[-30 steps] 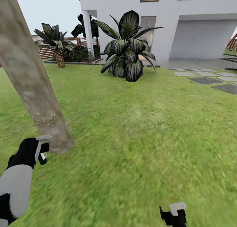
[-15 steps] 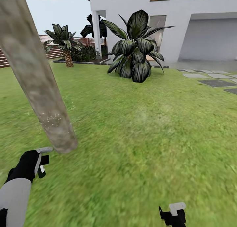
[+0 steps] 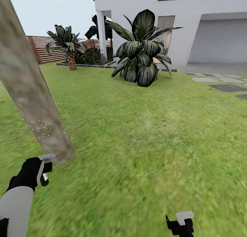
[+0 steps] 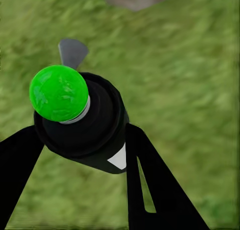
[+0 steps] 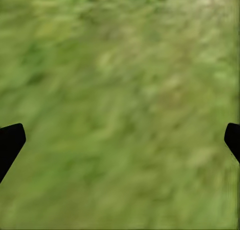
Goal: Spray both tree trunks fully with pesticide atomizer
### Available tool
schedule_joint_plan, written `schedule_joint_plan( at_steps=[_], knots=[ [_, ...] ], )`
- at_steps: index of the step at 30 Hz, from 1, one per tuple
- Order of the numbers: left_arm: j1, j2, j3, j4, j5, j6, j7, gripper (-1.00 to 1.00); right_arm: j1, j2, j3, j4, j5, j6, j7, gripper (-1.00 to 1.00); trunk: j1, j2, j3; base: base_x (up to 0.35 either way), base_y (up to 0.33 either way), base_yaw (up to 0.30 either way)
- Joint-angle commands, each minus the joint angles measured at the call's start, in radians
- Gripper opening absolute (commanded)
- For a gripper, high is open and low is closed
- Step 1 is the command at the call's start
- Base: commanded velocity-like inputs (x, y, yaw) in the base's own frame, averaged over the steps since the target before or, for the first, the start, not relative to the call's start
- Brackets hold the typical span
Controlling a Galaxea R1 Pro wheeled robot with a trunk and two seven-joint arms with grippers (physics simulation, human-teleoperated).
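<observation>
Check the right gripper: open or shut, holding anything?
Open and empty: in the right wrist view the right gripper has its fingertips at opposite edges, with only grass between.

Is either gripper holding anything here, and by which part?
Left gripper clamps the dark spray bottle with green cap around its body; right gripper is open, holding nothing.

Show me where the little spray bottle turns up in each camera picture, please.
Head view: pesticide atomizer at lower left, clamped in the left gripper, near the tree trunk base.
Left wrist view: pesticide atomizer close up between the dark fingers, green knob toward the camera.
Right wrist view: blurry grass past the open right gripper.
Shared landmark: the grass floor.
</observation>
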State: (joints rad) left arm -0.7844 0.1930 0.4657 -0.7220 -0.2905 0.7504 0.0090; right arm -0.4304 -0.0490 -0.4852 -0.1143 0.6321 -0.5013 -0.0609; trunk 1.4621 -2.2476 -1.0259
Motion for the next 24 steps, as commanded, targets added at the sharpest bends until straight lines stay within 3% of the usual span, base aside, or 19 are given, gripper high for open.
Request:
schedule_joint_plan(
  at_steps=[1,7,10,18,24],
  knots=[
    [-0.001,-0.001,0.002,0.001,-0.001,0.004,0.001,-1.0,-0.001,0.0,-0.004,0.002,0.011,-0.003,-0.006,1.0,0.0,0.0,-0.001,0.046,-0.27,0.243],
    [0.0,-0.006,-0.003,0.008,0.001,0.004,0.002,-1.0,-0.001,0.001,-0.004,0.002,0.011,-0.003,-0.006,1.0,0.0,0.0,-0.001,0.009,-0.272,0.27],
    [0.0,-0.023,-0.004,0.009,0.001,0.004,0.001,-1.0,-0.001,0.001,-0.004,0.002,0.011,-0.003,-0.006,1.0,0.0,0.0,-0.001,0.073,-0.273,0.251],
    [0.0,-0.032,-0.003,0.007,-0.001,0.003,0.0,-1.0,-0.001,0.001,-0.004,0.002,0.011,-0.003,-0.007,1.0,0.0,0.0,-0.001,0.188,-0.232,0.031],
    [0.0,-0.03,-0.001,0.007,0.001,0.003,0.0,-1.0,-0.001,0.001,-0.004,0.002,0.011,-0.003,-0.006,1.0,0.0,0.0,-0.001,0.3,-0.079,0.0]
  ],
)
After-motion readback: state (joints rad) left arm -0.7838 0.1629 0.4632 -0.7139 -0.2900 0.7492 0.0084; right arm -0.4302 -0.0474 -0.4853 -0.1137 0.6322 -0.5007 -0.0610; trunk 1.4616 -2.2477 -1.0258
